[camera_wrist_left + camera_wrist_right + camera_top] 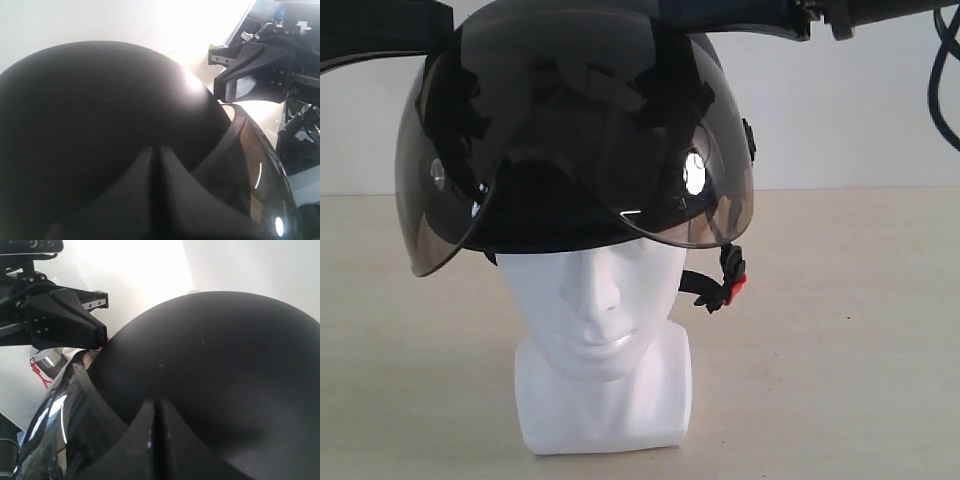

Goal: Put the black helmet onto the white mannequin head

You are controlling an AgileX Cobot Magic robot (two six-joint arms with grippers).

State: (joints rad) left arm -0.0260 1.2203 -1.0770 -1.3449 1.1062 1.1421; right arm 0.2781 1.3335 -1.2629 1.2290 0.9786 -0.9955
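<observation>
The bench (850,360) lies open either side of the white mannequin head (600,300) and before its base; the black helmet (560,225) caps the crown; its visor (720,190) juts forward over the brow; the chin strap (725,285) hangs beside one cheek; the left gripper (155,152) and right gripper (156,405), jaws closed, crowd the shell.

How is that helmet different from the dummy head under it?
The black helmet is dark with a glossy visor; the white mannequin head is matte. The helmet is wider and overhangs the head on both sides. The helmet covers the crown up top, while the head stands on the table by its base. Both are rounded and face the exterior camera.
</observation>
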